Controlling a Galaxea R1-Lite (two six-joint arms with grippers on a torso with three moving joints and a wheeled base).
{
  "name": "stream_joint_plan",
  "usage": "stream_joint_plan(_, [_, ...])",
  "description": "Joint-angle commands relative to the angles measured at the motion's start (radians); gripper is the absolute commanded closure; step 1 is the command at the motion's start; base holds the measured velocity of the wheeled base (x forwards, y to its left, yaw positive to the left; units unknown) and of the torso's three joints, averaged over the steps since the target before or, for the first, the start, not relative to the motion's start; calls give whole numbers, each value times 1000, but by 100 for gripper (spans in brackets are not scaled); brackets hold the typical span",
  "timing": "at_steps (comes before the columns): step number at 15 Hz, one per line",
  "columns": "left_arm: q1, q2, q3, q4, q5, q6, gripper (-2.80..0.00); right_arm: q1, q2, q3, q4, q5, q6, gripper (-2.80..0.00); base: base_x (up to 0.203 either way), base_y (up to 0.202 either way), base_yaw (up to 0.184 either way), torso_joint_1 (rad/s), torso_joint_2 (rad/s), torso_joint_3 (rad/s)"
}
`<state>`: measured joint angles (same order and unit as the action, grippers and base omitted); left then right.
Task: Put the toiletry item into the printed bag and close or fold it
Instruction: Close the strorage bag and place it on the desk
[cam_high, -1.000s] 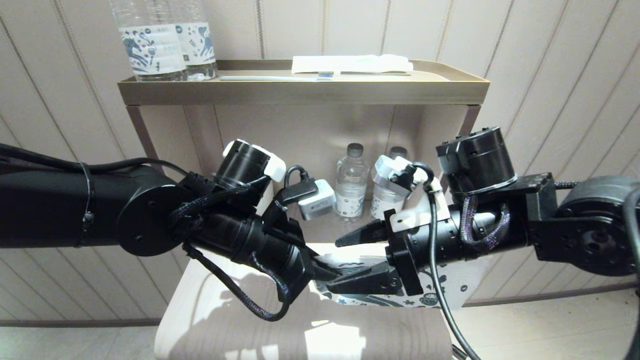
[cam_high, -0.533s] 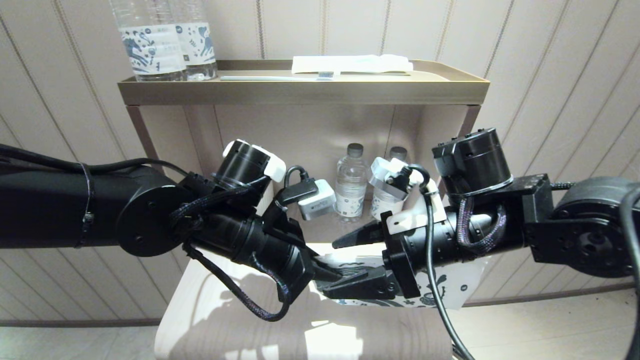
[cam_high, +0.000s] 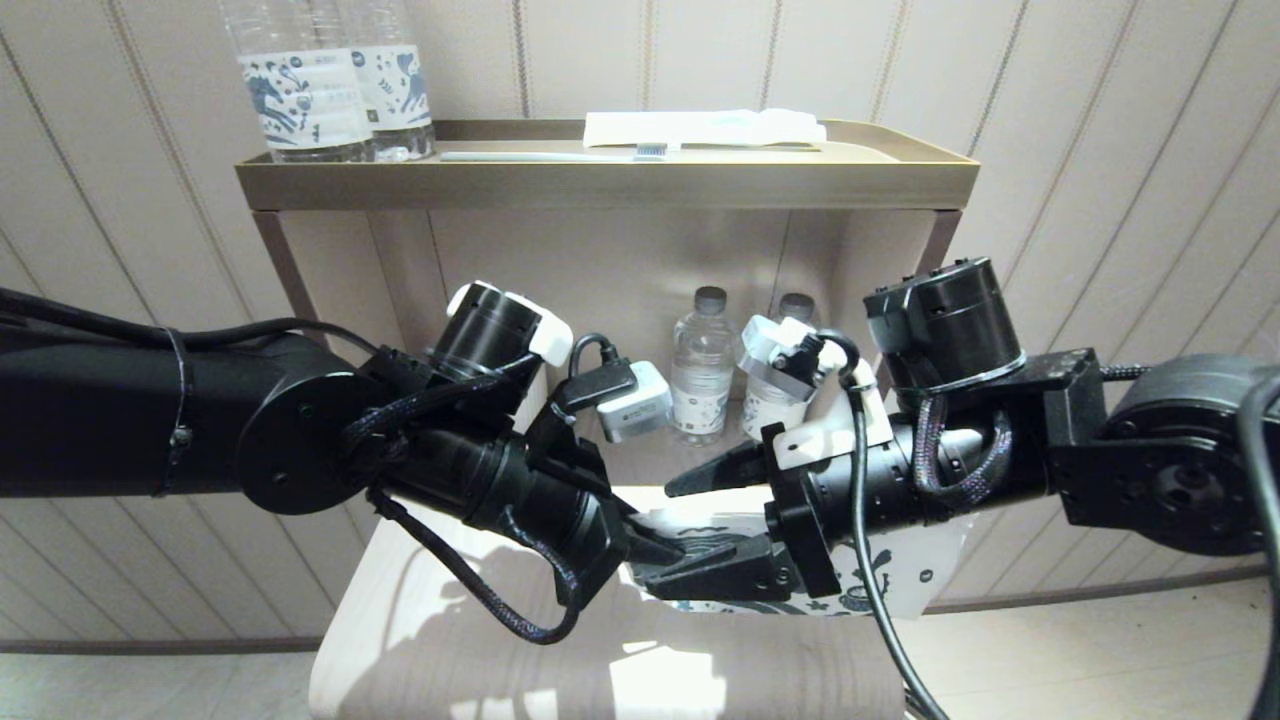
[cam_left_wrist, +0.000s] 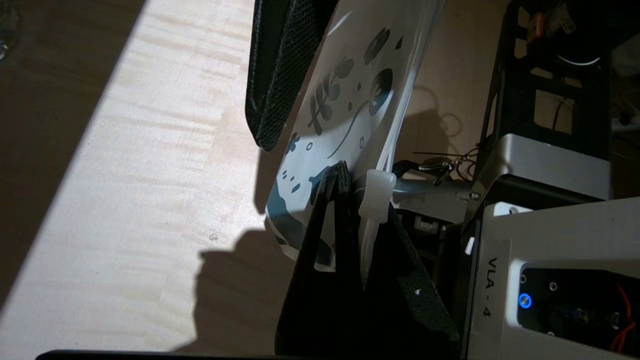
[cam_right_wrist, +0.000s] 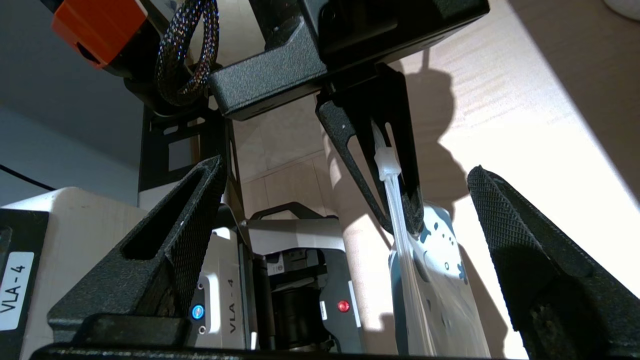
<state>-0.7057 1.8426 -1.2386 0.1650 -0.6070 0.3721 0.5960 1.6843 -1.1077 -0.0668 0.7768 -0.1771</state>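
pinching the soft white pouch printed with dark blue motifs (cam_high: 900, 580) at its zip-slider edge, left gripper (cam_left_wrist: 345, 185) holds; right gripper (cam_right_wrist: 345, 210), beside the pouch, stands spread. limp, slippery film: likely best taken by that edge.

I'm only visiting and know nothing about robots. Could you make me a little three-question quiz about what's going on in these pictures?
1. True or false: the left gripper is shut on an edge of the printed bag.
2. Which gripper has its jaws spread wide? A) left B) right C) both
3. Fill in: on the top tray, the toothbrush lies in front of a white ____.

Key:
1. True; the wrist views show it pinching the bag's edge.
2. B; the right gripper stands open around the bag without clamping it.
3. packet.
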Motion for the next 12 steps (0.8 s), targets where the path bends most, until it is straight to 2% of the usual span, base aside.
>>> stream_joint_plan(1, [0, -2, 2, 1, -4, 2, 0, 0, 0, 3, -1, 4, -3, -280, 0, 0, 0, 0, 0, 0])
stream_joint_plan(12, [0, 0, -9, 2, 0, 1, 0, -1, 0, -1, 1, 4, -1, -280, 0, 0, 0, 0, 0, 0])
